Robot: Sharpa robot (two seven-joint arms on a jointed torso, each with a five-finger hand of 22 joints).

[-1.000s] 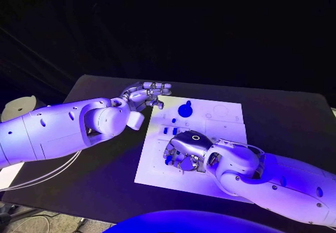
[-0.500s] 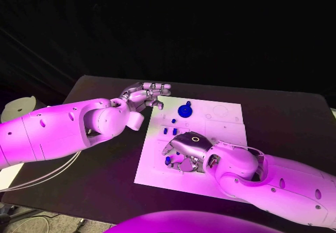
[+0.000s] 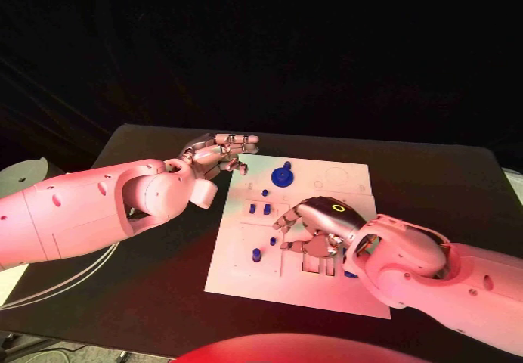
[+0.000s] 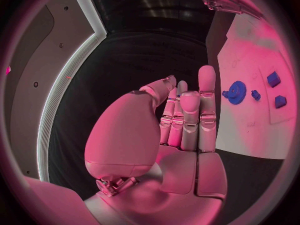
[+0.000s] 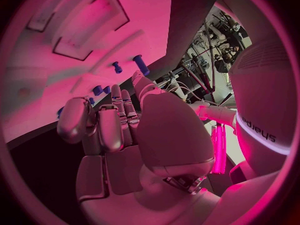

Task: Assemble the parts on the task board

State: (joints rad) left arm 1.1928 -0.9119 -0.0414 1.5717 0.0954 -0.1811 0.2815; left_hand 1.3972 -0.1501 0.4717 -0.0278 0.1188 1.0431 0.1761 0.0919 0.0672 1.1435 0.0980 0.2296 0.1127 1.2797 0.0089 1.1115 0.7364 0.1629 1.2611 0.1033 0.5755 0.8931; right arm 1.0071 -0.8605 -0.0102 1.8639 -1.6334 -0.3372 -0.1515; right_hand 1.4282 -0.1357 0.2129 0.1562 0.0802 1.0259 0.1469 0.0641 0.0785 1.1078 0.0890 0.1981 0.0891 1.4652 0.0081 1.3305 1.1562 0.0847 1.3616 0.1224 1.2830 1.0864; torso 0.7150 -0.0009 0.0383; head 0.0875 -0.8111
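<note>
A black tabletop (image 3: 153, 265) lies under the scene. White cables (image 3: 60, 281) loop over its near left edge.

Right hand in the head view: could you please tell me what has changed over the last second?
The right hand has shifted from the near left of the task board toward its middle, leaving a blue part clear of its fingers. The left hand stays by the board's far corner, holding nothing; the blue gear has not moved.
</note>
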